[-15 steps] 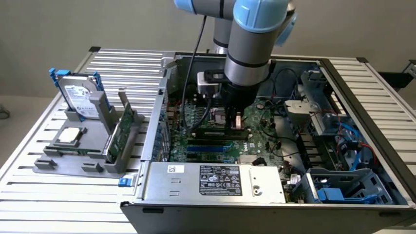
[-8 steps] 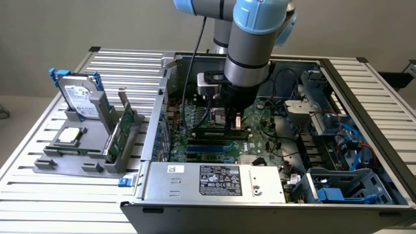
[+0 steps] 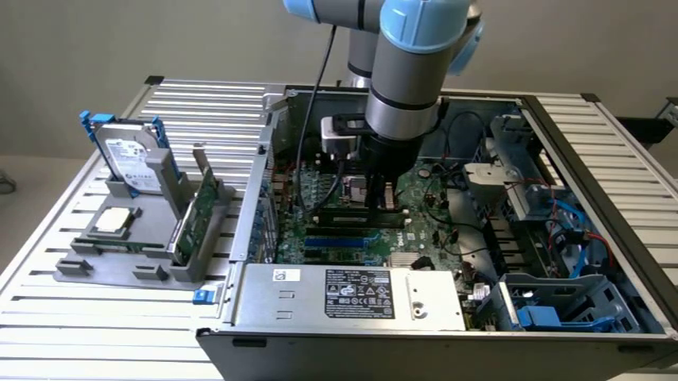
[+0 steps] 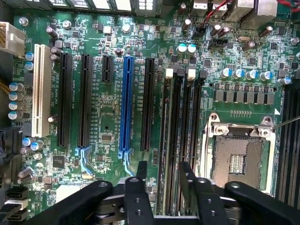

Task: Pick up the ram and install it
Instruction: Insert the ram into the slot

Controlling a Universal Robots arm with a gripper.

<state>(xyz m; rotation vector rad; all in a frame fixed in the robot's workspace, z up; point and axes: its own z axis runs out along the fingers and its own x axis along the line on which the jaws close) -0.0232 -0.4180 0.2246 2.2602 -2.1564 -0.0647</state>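
Power supply label (image 3: pixel 360 294) is showing dense print and small symbols, all too small to read; white silkscreen lettering running along the green motherboard (image 4: pixel 108 117) is likewise proving illegible.

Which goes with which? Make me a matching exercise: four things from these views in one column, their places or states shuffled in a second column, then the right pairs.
Things
1. hard drive
2. processor chip
3. gripper
4. blue slot

Places or states
A. between black slots on the motherboard
B. lying flat on the grey holder
C. standing upright in the holder
D. open, above the memory slots

Pairs: 1-C, 2-B, 3-D, 4-A
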